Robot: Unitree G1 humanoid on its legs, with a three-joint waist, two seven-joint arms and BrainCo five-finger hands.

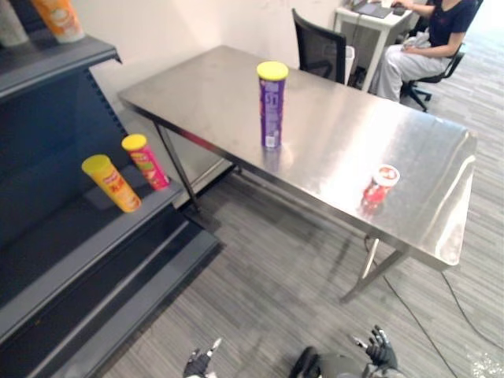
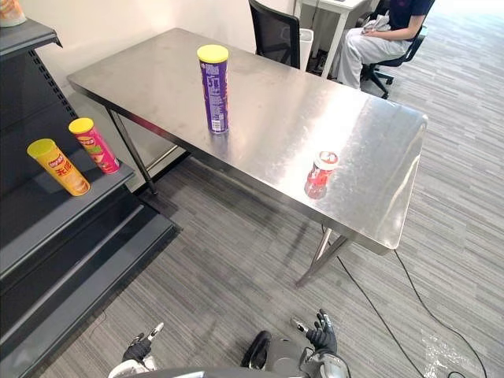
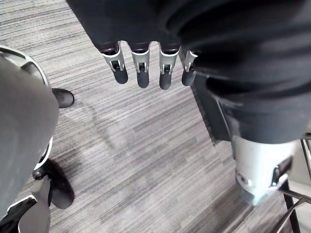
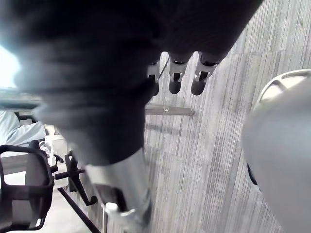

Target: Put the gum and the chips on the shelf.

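A tall purple chips can point(image 1: 272, 104) with a yellow lid stands upright near the middle of the steel table point(image 1: 205, 87). The gum, a small red tub point(image 1: 381, 184) with a white lid, sits near the table's front right edge. The dark shelf point(image 1: 55, 236) stands to the left of the table. Both hands hang low over the carpet, far from the table: my left hand point(image 1: 199, 364) and my right hand point(image 1: 380, 350). The wrist views show the left hand's fingers point(image 3: 142, 73) and the right hand's fingers point(image 4: 175, 80) relaxed and holding nothing.
A yellow can point(image 1: 111, 183) and a pink can point(image 1: 146, 161) stand on the shelf's middle board; an orange can point(image 1: 60, 17) is on the top board. A black chair point(image 1: 319, 49) stands behind the table. A person point(image 1: 425, 39) sits at a white desk at the back right.
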